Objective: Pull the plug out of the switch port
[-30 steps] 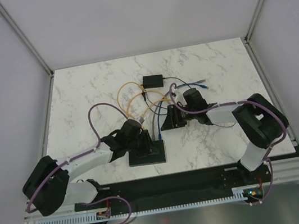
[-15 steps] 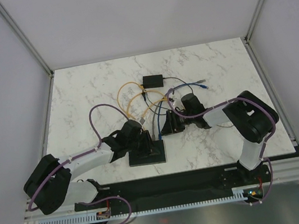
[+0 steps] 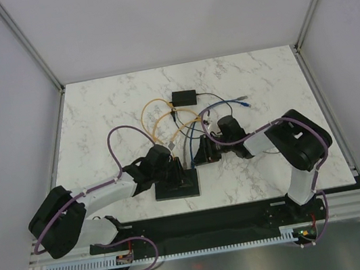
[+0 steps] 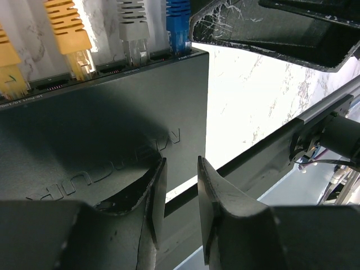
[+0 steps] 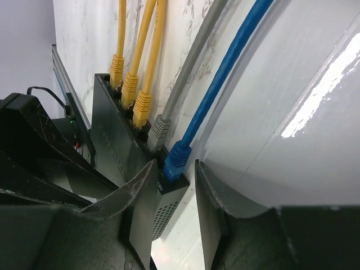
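Switch (image 3: 177,184) flat on table (image 3: 107,105), near front edge, under left claw (image 4: 181,163). Blue plug (image 5: 178,156) seated in end port beside grey plug (image 5: 160,126): nothing pulled yet. Right claw (image 5: 174,166) spread astride blue plug, not pinching. Left claw narrowly spread, one finger on switch top, likely bracing. Remaining: pinch, pull.

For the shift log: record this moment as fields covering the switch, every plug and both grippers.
switch: flat, ports along far edge
yellow plugs: three, seated
grey plug: seated
blue plug: seated in the end port
left gripper: open, over the switch top
right gripper: open, straddling the blue plug; contact unclear
task: plug not yet pulled
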